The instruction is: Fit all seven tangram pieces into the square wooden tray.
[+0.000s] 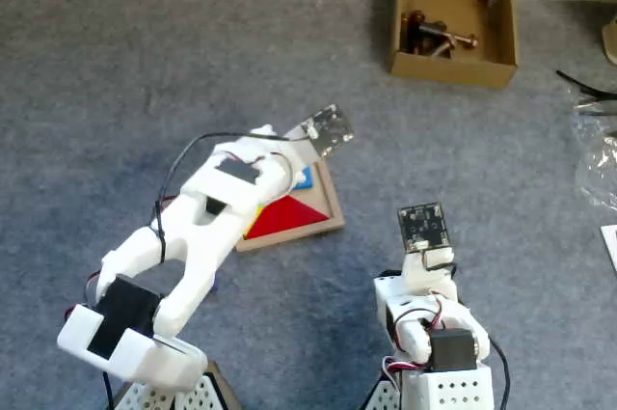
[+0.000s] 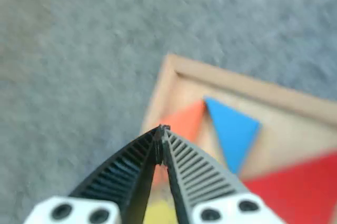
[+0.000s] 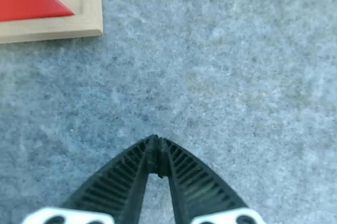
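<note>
The square wooden tray [image 1: 331,200] lies mid-table, largely covered by my left arm. In it I see a red triangle [image 1: 285,217], a blue piece [image 1: 305,178] and a yellow sliver [image 1: 253,228]. The left wrist view shows the tray's corner [image 2: 169,66] with an orange piece [image 2: 183,121], a blue triangle [image 2: 233,131], a red piece [image 2: 295,195] and some yellow [image 2: 158,212]. My left gripper [image 2: 161,132] hangs shut and empty over the orange piece. My right gripper [image 3: 156,145] is shut and empty above bare carpet, near the tray's corner [image 3: 87,23] and the red triangle [image 3: 29,0].
A cardboard box [image 1: 453,24] holding small metal and wooden parts stands at the back right. Cables and clear plastic [image 1: 598,140] lie at the right edge. Grey carpet covers the table all around the tray.
</note>
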`<state>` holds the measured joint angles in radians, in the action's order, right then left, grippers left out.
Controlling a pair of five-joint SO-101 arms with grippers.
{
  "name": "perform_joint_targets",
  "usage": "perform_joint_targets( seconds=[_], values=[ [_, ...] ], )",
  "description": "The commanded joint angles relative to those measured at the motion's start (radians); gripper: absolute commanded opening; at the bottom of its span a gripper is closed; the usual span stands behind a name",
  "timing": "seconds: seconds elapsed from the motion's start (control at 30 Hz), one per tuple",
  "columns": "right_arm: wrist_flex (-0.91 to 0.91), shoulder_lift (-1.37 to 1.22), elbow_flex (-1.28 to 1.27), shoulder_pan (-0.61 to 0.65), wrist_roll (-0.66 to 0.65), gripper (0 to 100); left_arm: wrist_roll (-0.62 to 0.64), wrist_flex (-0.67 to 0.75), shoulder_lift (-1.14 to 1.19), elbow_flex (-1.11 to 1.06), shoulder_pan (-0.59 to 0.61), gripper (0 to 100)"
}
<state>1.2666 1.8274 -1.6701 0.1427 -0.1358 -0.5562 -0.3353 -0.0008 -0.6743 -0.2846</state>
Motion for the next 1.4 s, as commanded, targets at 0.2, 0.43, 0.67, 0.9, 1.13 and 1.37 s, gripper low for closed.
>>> perform_joint_targets(
  seconds=[0.2, 0.43, 0.67, 0.9, 1.13, 1.37],
  values=[
    [-0.018, 0.008, -0.117, 0.010, 0.008, 0.5, -0.005, 0.244, 0.219, 0.062, -0.013, 1],
    [-0.018, 0.008, -0.117, 0.010, 0.008, 0.5, -0.005, 0.244, 0.240, 0.068, -0.010, 1],
    [-0.018, 0.008, -0.117, 0.010, 0.008, 0.5, -0.005, 0.242, 0.240, 0.045, -0.005, 1],
    [-0.018, 0.008, -0.117, 0.010, 0.008, 0.5, -0.210, 0.242, 0.240, 0.042, 0.042, 1],
    [-0.018, 0.008, -0.117, 0.010, 0.008, 0.5, -0.216, 0.242, 0.239, 0.048, 0.085, 1],
    [-0.018, 0.008, -0.117, 0.010, 0.008, 0.5, -0.330, 0.242, 0.239, 0.041, 0.087, 1]
  ],
)
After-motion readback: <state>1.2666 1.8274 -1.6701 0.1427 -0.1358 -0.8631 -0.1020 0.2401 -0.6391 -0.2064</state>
